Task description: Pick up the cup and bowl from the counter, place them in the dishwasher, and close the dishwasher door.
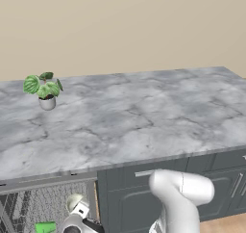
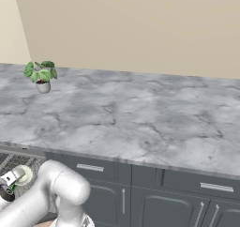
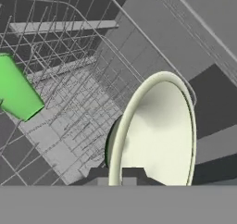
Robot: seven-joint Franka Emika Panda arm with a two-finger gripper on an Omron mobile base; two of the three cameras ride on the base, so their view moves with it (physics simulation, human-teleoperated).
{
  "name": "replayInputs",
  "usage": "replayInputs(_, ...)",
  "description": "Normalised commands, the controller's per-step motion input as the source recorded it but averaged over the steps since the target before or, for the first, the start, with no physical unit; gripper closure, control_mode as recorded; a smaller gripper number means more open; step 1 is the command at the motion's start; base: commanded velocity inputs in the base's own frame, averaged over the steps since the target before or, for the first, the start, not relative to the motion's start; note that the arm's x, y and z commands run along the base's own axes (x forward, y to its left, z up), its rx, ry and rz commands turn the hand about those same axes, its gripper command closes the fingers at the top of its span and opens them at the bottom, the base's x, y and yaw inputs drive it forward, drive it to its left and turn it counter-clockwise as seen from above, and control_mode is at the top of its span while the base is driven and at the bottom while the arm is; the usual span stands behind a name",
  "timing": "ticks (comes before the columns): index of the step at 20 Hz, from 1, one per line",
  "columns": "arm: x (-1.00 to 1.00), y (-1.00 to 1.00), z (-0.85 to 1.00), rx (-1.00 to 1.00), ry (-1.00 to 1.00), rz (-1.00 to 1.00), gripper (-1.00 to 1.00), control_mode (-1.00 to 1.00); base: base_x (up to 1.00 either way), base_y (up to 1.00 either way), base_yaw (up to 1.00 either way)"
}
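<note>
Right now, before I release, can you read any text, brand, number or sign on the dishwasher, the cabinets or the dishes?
None: no readable text in any view.
The pale cream round bowl at the gripper is plain.
The bright green tumbler cup in the grey wire dishwasher rack has no label.
The dark grey cabinet fronts and the veined marble counter carry no markings.

the bowl fills the lower right of the hand view, blocking passage there. the cup sits at left; open wire rack lies between them.
</note>
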Motion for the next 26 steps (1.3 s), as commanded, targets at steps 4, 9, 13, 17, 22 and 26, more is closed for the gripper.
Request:
replayInputs(4, 0.69, 0.30, -0.76, 0.00, 0.12, 0.00, 1.00, -1.00, 0.00, 0.00, 0.00)
replayInputs(9, 0.57, 0.45, -0.81, 0.00, 0.13, 0.00, 1.00, -1.00, 0.00, 0.00, 0.00)
replayInputs(13, 0.21, 0.63, -0.87, -0.02, 0.10, 0.00, 1.00, -1.00, 0.00, 0.00, 0.00)
replayInputs(17, 0.00, 0.68, -0.81, -0.01, 0.04, 0.00, -1.00, -1.00, 0.00, 0.00, 0.00)
replayInputs(22, 0.00, 0.41, -0.46, 0.00, 0.00, 0.00, -1.00, -1.00, 0.00, 0.00, 0.00)
replayInputs(26, -0.37, 0.40, 0.07, 0.00, -0.07, 0.00, -1.00, -1.00, 0.00, 0.00, 0.00)
